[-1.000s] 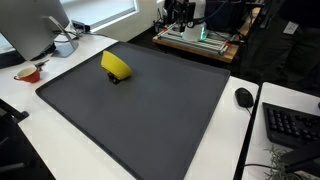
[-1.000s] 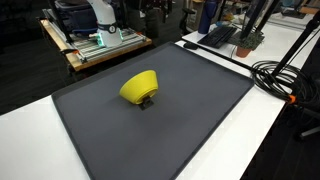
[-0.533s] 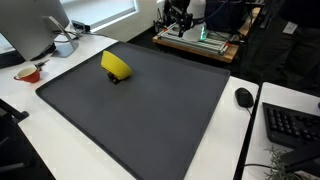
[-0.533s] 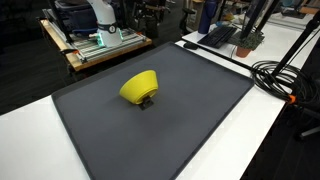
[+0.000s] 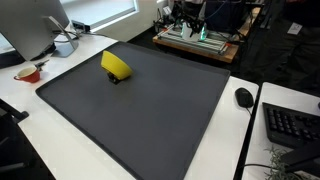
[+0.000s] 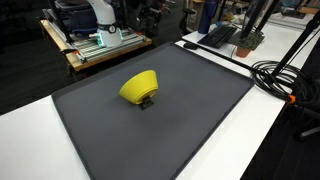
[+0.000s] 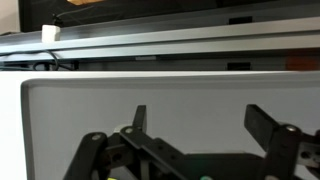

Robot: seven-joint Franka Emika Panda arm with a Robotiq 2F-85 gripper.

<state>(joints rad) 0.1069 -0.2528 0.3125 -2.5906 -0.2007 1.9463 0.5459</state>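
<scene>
A yellow bowl [image 5: 116,66] lies tilted on a large dark grey mat [image 5: 150,115], near the mat's far corner. It shows in both exterior views [image 6: 140,87], and a small dark object [image 6: 147,102] peeks out from under its edge. My gripper [image 7: 200,120] is open and empty in the wrist view. Its two dark fingers are spread above the mat's grey surface [image 7: 190,100] near a white table border. It is far from the bowl, which barely shows at the bottom edge of the wrist view. The arm's white body [image 6: 100,12] stands beyond the mat's far edge.
A computer mouse [image 5: 244,97] and keyboard [image 5: 292,122] lie beside the mat. A red cup [image 5: 28,73], a white bowl [image 5: 64,46] and a monitor [image 5: 35,25] stand on the other side. Cables [image 6: 275,75] run along the table. A wooden bench [image 6: 100,42] stands behind.
The dark arm parts at the far back have shifted slightly. The yellow bowl has not moved.
</scene>
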